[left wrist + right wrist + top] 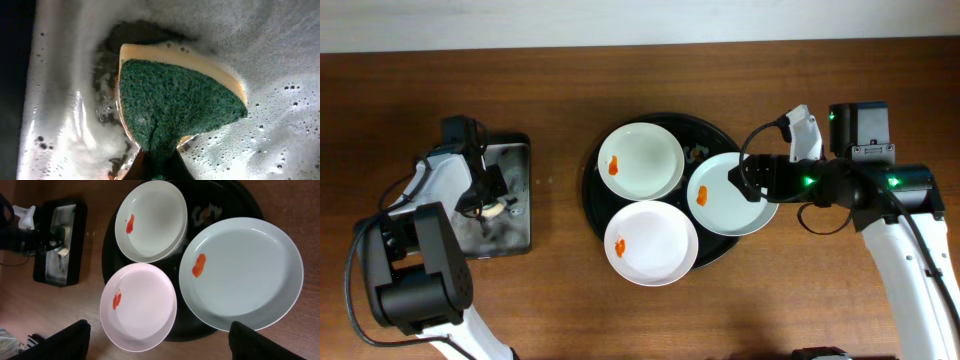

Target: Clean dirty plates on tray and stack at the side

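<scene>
Left gripper (490, 200): overhead; down in the small tray (515, 235) near the table's left edge, on the sponge (493, 210); jaws hidden from above.
Right gripper (745, 182): over the right plate (720, 210), toward the table's right edge.
Black tray (592, 205): mid-table, nearer the far edge.
Plates: far plate (640, 160), near plate (651, 243) and right plate all on the black tray, one orange smear each.
Overhang: near plate pokes past the rim toward the near edge, right plate toward the right edge.
Open room: bare wood between the two trays and along the near edge; either looks usable for a stack.
Sponge, left wrist: green scrub face, yellow backing, creased and pinched at frame bottom, so the left gripper reads as clenched on it; soft, soaked.
Suds (280, 60): all round the sponge; expect drips and slick plates.
Fingers (55, 342), right wrist: spread wide, holding nothing.
Right plate, right wrist: nearest; smear on its left side.
Handling: plates look stiff, glossy, light, breakable.
Hold: pinch the rim at the overhang, where a finger fits under.
Clearance: plate rims crowd together, so lift before moving sideways.
</scene>
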Available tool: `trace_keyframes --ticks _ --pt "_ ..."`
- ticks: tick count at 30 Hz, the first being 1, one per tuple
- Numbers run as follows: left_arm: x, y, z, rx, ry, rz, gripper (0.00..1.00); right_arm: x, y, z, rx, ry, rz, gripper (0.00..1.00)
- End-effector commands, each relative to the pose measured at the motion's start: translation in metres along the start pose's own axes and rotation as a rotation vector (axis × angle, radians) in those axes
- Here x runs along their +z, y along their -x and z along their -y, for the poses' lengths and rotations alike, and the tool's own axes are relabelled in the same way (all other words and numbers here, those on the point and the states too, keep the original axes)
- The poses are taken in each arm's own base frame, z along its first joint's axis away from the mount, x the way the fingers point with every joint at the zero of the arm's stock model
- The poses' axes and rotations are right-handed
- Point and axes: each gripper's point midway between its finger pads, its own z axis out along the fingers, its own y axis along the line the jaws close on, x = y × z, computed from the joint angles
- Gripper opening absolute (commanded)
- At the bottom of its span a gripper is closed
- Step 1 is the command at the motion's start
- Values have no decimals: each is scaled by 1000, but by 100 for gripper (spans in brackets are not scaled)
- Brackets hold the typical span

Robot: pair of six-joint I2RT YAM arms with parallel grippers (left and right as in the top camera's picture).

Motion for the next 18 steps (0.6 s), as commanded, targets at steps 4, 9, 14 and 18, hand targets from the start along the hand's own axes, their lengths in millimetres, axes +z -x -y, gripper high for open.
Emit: trace_keyframes --ticks 4,9,14,18 --pt "35 -28 6 34 -15 -125 0 -4 4 -3 -4 12 14 88" --pt "-25 3 4 24 -37 -53 0 -4 9 -6 -41 26 31 89" --pt "-126 42 31 71 -114 140 0 10 18 2 34 18 29 89" --pt "-168 41 121 209 -394 203 0 63 31 14 39 28 -23 83"
